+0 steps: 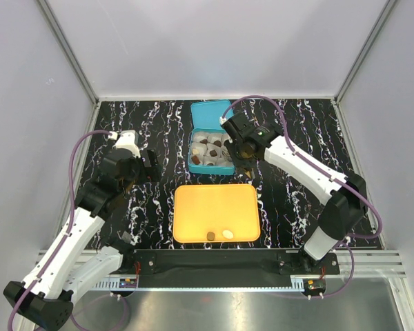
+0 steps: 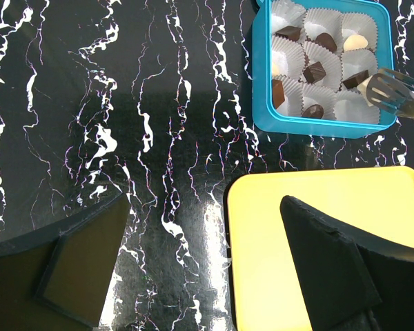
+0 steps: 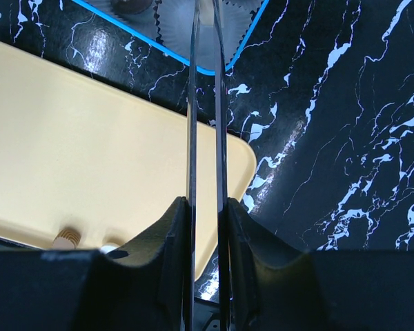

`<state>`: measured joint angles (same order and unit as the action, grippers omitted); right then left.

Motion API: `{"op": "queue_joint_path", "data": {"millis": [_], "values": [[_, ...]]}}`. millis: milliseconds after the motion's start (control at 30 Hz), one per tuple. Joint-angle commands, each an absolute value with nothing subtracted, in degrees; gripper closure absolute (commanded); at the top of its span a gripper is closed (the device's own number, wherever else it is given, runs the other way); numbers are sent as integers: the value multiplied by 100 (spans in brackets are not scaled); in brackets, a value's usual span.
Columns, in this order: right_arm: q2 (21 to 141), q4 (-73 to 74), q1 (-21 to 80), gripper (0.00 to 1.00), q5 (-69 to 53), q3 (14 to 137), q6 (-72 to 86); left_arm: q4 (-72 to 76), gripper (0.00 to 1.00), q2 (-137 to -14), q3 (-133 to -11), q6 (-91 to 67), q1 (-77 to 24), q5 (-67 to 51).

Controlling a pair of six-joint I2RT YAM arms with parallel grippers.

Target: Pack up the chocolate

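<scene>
**Chocolate (image 2: 314, 71) nearly packed: two pieces to go**

Most pieces sit in the white paper cups (image 2: 352, 110) of the blue box (image 2: 317, 125), though one cup looks unfilled. A brown piece (image 1: 210, 236) and a cream piece (image 1: 228, 234) lie at the near edge of the orange tray (image 1: 214, 207), not yet packed. The right gripper (image 3: 205, 214) is clamped on metal tongs (image 2: 393, 93), whose tips hover over the box's right side. The left gripper (image 2: 203, 200), jaws wide apart and holding nothing, hangs over the table (image 2: 90, 103).

Tongs (image 3: 193, 138) tips, most of blue box (image 3: 159, 46) outside right wrist view
</scene>
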<state>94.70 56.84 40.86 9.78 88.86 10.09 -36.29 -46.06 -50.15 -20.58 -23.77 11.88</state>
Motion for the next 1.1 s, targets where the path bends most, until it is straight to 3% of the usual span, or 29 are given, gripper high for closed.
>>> {"op": "queue_joint_path", "data": {"millis": [0, 1067], "values": [[9457, 5581, 4034, 72, 914, 9053, 923, -3313, 1, -4518, -5186, -2039, -2347, 1143], [9457, 5968, 4034, 60, 870, 8982, 967, -3305, 1, -4544, -5203, -2039, -2338, 1143]]}}
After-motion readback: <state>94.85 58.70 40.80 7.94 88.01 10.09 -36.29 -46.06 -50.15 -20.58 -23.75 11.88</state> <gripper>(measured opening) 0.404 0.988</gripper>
